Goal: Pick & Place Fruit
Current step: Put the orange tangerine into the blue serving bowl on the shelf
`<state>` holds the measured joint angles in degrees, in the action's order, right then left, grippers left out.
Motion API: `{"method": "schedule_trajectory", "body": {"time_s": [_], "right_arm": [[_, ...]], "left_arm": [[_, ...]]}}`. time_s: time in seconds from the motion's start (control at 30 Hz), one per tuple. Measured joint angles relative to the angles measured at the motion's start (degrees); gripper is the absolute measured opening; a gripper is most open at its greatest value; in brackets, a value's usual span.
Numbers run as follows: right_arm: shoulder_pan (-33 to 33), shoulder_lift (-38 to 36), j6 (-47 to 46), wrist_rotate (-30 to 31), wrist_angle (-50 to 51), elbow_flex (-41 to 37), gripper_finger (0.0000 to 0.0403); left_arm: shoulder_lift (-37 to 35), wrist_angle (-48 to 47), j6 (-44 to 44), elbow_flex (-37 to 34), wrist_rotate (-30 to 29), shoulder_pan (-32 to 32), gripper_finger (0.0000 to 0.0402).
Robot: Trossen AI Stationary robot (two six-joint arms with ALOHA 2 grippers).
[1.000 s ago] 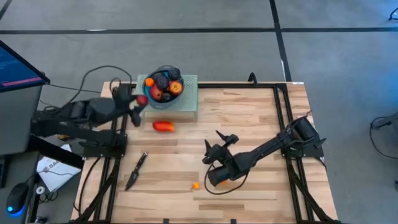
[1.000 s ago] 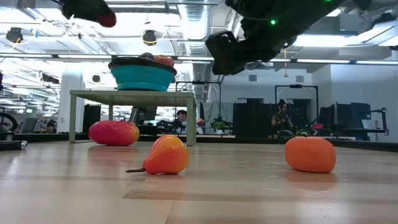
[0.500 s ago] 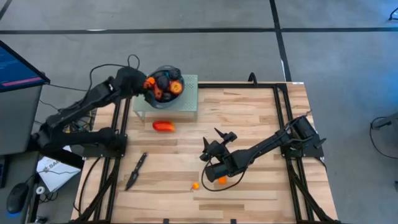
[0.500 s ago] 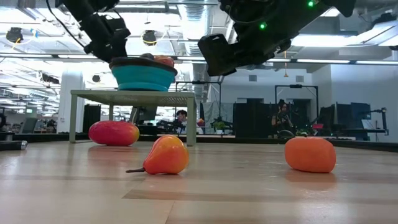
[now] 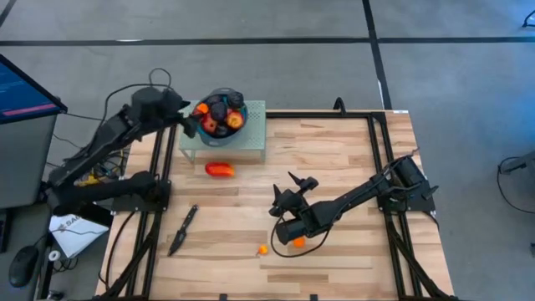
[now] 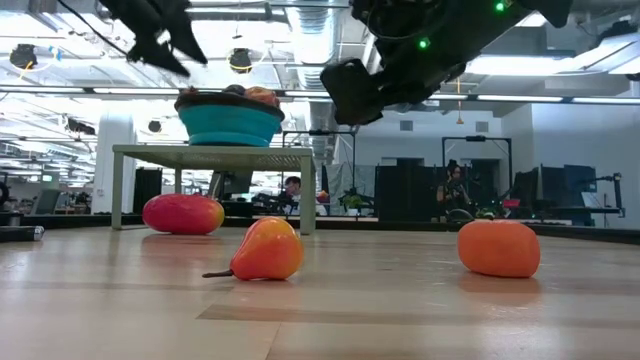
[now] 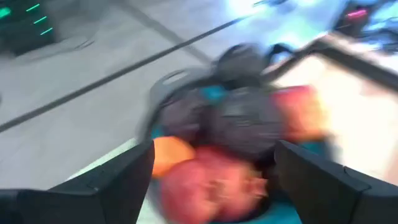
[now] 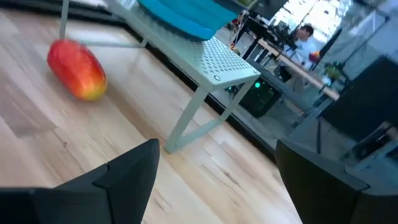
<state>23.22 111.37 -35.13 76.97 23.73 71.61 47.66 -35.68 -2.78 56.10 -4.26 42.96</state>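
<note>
Your left pincer (image 5: 189, 124) is wide, empty, just beside the bowl (image 5: 219, 96) piled with fruit (image 5: 219, 115). Right pincer (image 5: 280, 211) wide, empty; below it an orange fruit (image 5: 298, 242). Small orange-red one (image 5: 262, 249) and long red piece (image 5: 220, 170) left on the surface (image 5: 334, 167).

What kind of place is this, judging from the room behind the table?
Probably a robotics lab or open workshop. Two robot arms work on a framed wooden table, a monitor stands beside it, and the low view shows exposed ceiling ducts and more workstations where a person sits.
</note>
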Motion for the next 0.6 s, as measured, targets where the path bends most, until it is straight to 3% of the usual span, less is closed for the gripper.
{"method": "schedule_trajectory", "body": {"time_s": [0.07,0.13,0.2,0.3,0.4,0.5,0.6], "right_arm": [[0.5,-0.1,3.4,-1.6,1.8,0.0,0.0315],[1.3,-1.6,6.1,-6.9,6.3,-0.1,0.0315],[1.9,-4.4,6.8,-15.6,11.2,0.1,0.0315],[2.4,-7.8,8.0,-32.8,17.1,-1.0,0.0315],[3.9,-10.6,11.1,-48.4,16.2,-3.4,0.0315],[5.9,-12.5,13.8,-63.2,12.9,-5.1,0.0315],[7.2,-12.7,14.7,-67.6,8.8,-6.8,0.0315]], "left_arm": [[-2.9,0.0,0.9,0.1,5.2,-1.5,0.0325],[-5.7,-0.3,0.4,0.1,10.5,-4.2,0.0318],[-7.9,0.0,-0.7,-0.2,14.7,-8.8,0.0309],[-10.3,0.1,-1.8,-2.6,16.3,-18.7,0.0295],[-11.1,0.0,-2.4,-6.8,14.0,-29.5,0.0283],[-10.1,1.2,-5.5,-11.3,7.6,-40.8,0.0273],[-7.5,4.7,-8.9,-15.5,0.2,-50.8,0.0266]]}}
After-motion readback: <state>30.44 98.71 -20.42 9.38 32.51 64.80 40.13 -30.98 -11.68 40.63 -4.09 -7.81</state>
